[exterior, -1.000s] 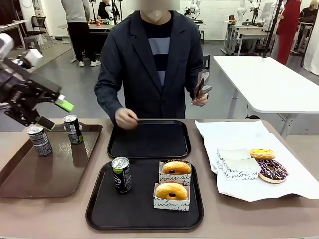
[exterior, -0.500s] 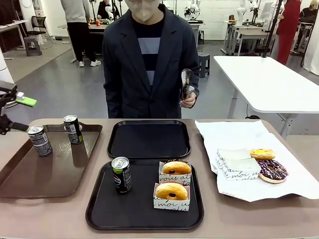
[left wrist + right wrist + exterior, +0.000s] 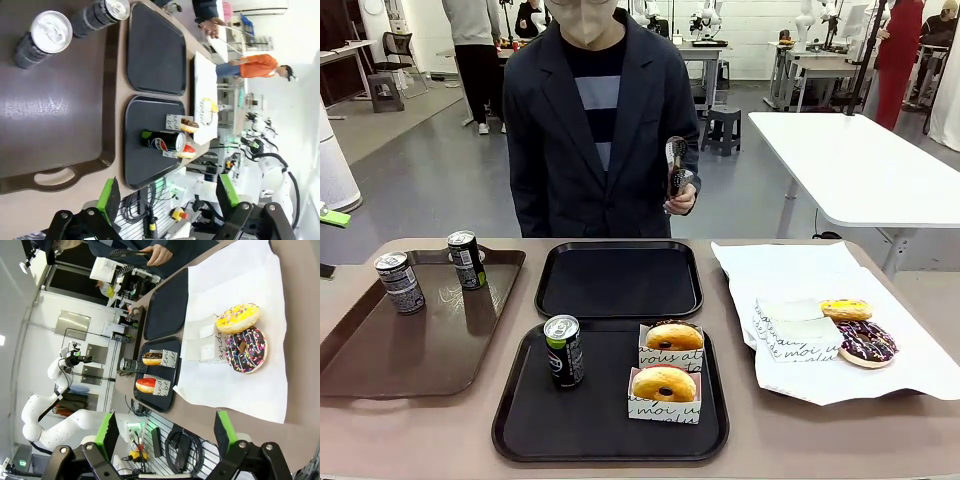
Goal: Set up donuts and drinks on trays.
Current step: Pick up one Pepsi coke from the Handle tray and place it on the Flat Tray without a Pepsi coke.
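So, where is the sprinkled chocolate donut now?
In the front view the chocolate donut lies on the right, on the white paper, just in front of the yellow donut.

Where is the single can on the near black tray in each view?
Front view: can, lower centre, on the left of the near black tray.
Left wrist view: can, mid-picture, seen sideways.
Right wrist view: can, left of centre, small.
Shared landmark: two boxed donuts beside it on that tray.

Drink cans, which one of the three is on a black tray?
The can standing on the near black tray, left of two boxed donuts. The other two cans stand on the brown tray.
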